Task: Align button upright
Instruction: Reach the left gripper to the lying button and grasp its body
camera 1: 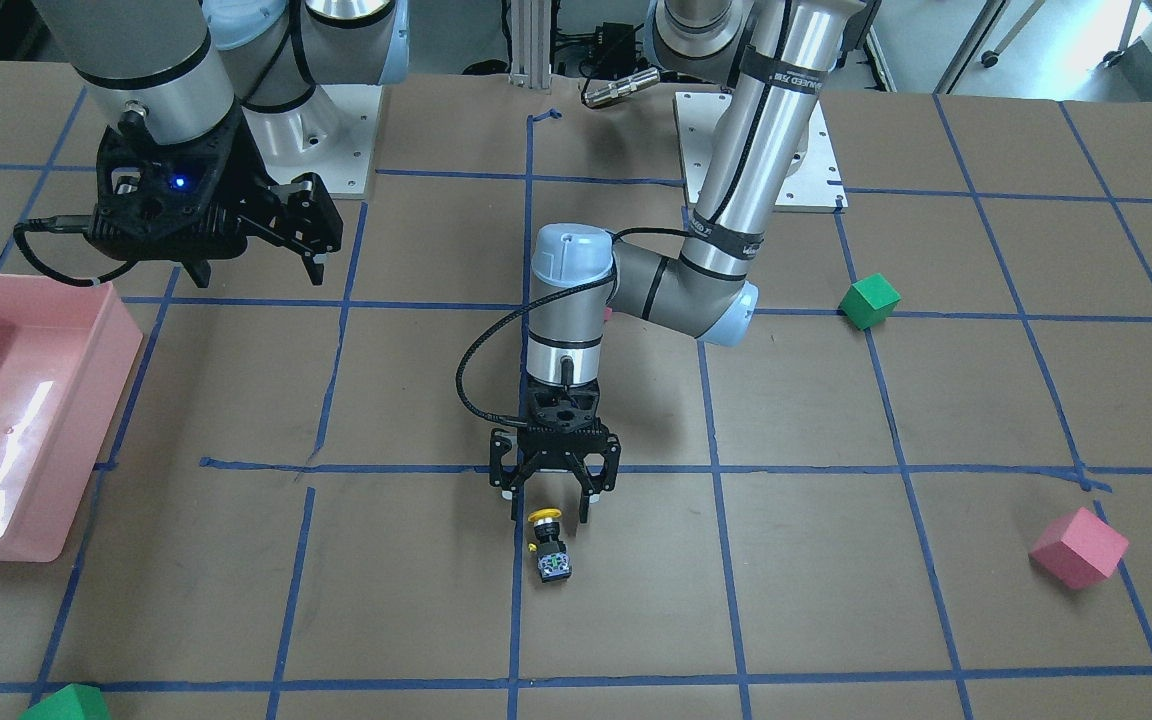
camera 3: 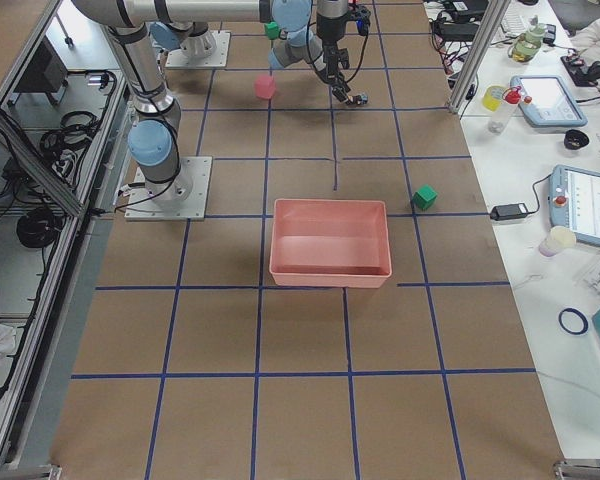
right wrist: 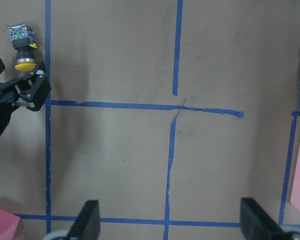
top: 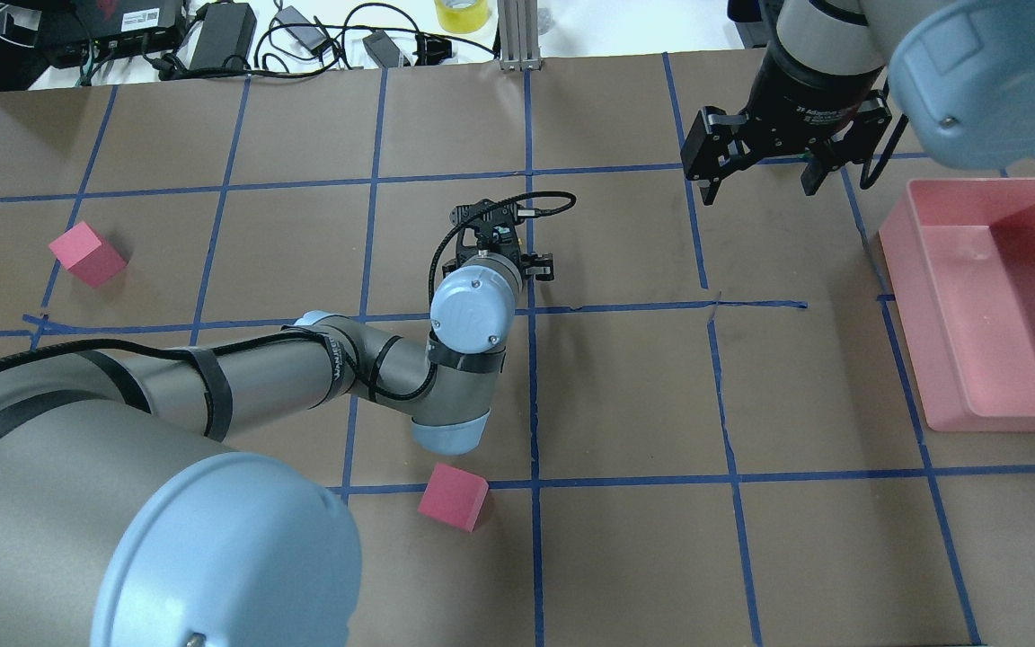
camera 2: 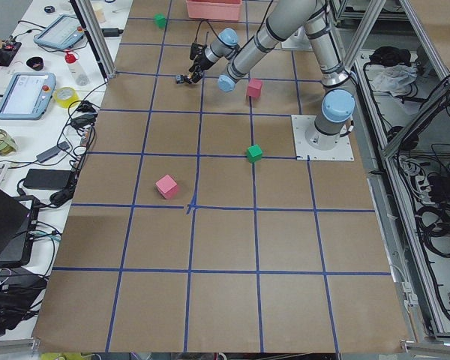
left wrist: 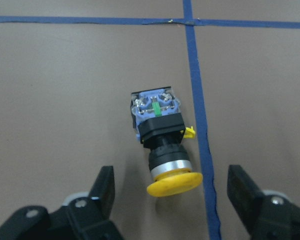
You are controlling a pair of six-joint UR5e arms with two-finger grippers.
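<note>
The button (camera 1: 547, 546) lies on its side on the brown table, next to a blue tape line. Its yellow cap points toward my left gripper and its black-and-silver base points away. My left gripper (camera 1: 549, 515) is open, pointing down just above the table. In the left wrist view the button (left wrist: 160, 145) has its cap between the open fingertips (left wrist: 102, 192), touching neither. My right gripper (camera 1: 258, 275) is open and empty, raised far off beside the pink tray. The right wrist view shows the button (right wrist: 21, 47) at its top left.
A pink tray (camera 1: 121, 330) stands by the right arm and also shows in the overhead view (top: 908, 305). Pink cubes (top: 86, 253) (top: 453, 497) and green cubes (camera 1: 869, 300) (camera 1: 66, 703) lie scattered, all well away from the button.
</note>
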